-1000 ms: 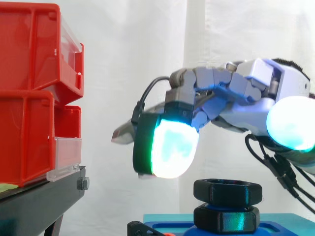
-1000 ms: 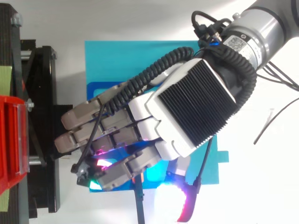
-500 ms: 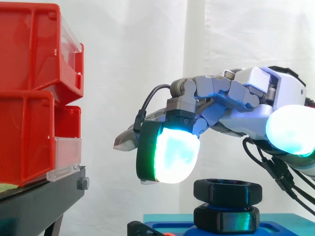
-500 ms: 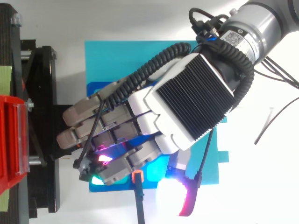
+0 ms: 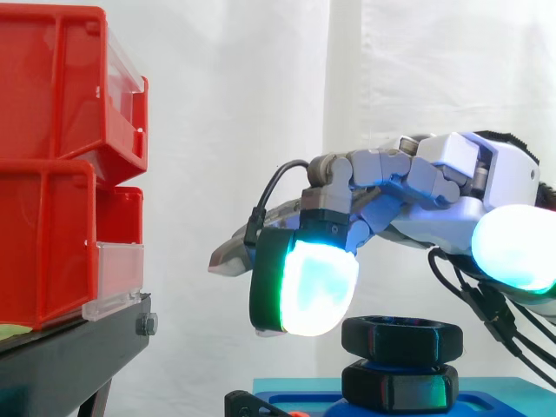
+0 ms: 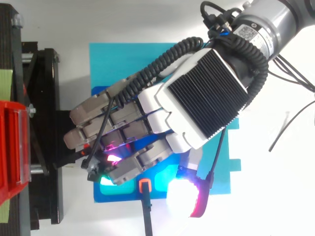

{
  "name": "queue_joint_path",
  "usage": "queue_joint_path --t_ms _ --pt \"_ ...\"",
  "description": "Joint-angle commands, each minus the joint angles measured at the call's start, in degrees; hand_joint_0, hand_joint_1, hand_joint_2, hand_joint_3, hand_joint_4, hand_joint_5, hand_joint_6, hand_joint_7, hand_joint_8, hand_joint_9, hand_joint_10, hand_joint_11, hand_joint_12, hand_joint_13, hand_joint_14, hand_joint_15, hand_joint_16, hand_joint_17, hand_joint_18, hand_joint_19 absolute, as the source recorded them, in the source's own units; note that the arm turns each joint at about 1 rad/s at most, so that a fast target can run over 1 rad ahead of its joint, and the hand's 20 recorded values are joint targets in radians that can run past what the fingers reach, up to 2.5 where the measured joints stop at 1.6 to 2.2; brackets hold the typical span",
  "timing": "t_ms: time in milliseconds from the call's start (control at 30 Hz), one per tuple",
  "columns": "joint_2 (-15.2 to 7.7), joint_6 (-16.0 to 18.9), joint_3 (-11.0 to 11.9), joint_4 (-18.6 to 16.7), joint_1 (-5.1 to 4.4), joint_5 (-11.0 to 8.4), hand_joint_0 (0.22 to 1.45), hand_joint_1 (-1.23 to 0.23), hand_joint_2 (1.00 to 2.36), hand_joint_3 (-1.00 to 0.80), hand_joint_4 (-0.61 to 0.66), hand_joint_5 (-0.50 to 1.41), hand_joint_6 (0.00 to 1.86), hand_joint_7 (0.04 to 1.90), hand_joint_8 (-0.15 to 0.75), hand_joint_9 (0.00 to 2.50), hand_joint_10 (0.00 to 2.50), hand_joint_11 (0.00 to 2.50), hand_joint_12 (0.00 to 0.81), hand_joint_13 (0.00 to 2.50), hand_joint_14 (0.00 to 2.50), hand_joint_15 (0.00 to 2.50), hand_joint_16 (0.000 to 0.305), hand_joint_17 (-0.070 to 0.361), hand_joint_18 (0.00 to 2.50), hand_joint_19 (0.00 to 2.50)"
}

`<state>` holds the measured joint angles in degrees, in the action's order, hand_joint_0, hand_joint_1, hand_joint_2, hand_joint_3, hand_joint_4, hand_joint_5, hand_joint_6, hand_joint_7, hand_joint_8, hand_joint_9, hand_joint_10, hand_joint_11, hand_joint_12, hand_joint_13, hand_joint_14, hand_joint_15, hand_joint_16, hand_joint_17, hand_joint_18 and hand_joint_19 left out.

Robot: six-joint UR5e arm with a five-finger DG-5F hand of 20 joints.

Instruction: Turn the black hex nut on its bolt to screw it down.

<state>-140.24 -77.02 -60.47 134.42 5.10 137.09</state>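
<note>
The black hex nut [image 5: 401, 337] sits on top of a second black nut [image 5: 400, 385], on a blue base [image 5: 495, 401]. My hand [image 5: 452, 182] hovers just above and to the left of them, and it covers them in the top view, where the hand [image 6: 197, 108] reaches left over the base. Its fingers are stretched out, loosely bent. One glowing green-white fingertip [image 5: 314, 287] hangs down close beside the nut's left edge; contact cannot be made out. The glowing thumb pad [image 5: 514, 248] stays above the nut's right side. Nothing is held.
Stacked red bins [image 5: 61, 165] stand on a black stand [image 5: 69, 356] at the left. A teal mat [image 6: 128, 64] lies under the blue base [image 6: 112, 189]. A black tool with an orange tip [image 6: 144, 188] lies at the mat's near edge.
The hand has sunk a little and shifted right, bringing the glowing fingertip down beside the nut's left edge. The nuts have not moved.
</note>
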Motion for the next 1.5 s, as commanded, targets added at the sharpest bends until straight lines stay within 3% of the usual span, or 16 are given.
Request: queue_joint_path --t_ms 0,633,700,1033,1100,1467 --pt "-0.12 -0.06 0.0 -0.21 0.18 0.02 0.5 -0.11 1.0 -0.5 0.25 -0.06 0.5 1.3 0.308 0.96 0.01 0.23 0.361 0.65 0.01 0.15 0.052 0.116 0.58 0.27" --pt "-0.12 -0.68 0.0 -0.92 1.85 1.87 0.5 -0.15 1.0 -0.5 0.25 -0.05 0.5 1.36 0.299 0.97 0.01 0.23 0.36 0.65 0.01 0.15 0.051 0.115 0.58 0.27" --pt "-0.12 -0.94 -0.09 -0.83 2.46 2.4 0.5 -0.15 1.0 -0.5 0.26 -0.05 0.5 1.37 0.305 0.97 0.01 0.22 0.359 0.65 0.01 0.14 0.051 0.115 0.58 0.27" --pt "-0.12 -1.12 -0.18 -1.0 3.69 3.45 0.51 -0.15 1.0 -0.5 0.25 -0.04 0.51 1.36 0.308 0.98 0.01 0.22 0.358 0.65 0.01 0.15 0.051 0.115 0.58 0.26" --pt "-0.12 -1.12 -0.88 -1.36 4.57 4.07 0.51 -0.15 1.0 -0.5 0.25 -0.04 0.51 1.36 0.307 0.98 0.01 0.23 0.359 0.65 0.01 0.15 0.051 0.114 0.58 0.27" --pt "-0.12 -0.85 -0.97 -2.85 7.3 6.61 0.51 -0.15 1.0 -0.5 0.25 -0.04 0.51 1.36 0.31 1.0 0.01 0.23 0.362 0.66 0.0 0.14 0.051 0.115 0.59 0.27"
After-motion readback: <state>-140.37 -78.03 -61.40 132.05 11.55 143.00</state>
